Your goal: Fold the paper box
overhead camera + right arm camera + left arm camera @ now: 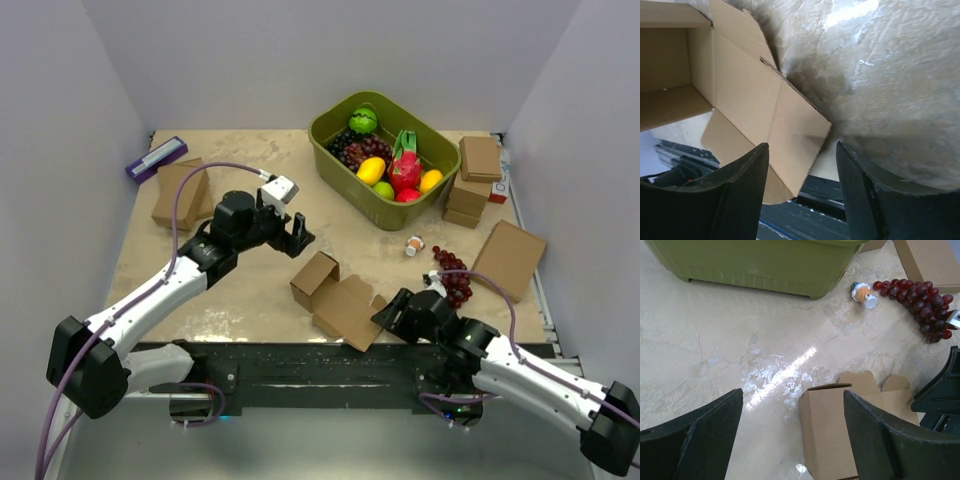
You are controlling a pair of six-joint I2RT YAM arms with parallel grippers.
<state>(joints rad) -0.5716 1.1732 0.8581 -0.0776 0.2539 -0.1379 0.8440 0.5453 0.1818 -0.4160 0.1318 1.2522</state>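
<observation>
The paper box (338, 296) is half-folded brown cardboard near the table's front edge, one end standing up as an open tube, its flaps lying flat toward the right. My left gripper (291, 233) hangs open and empty just behind and left of the box; the left wrist view shows the box's upright wall (827, 432) between the open fingers, below them. My right gripper (395, 313) is open and empty at the box's right flap; the right wrist view shows that flap (785, 125) lying between the open fingers, its corner over the table edge.
A green basket (340, 150) of toy fruit stands at the back. Purple grapes (453, 275) and a small figurine (412, 246) lie right of the box. Ready-made brown boxes are stacked at the right (474, 180), and a single one is at the left (180, 192). A larger flat brown box (509, 258) lies at the right edge.
</observation>
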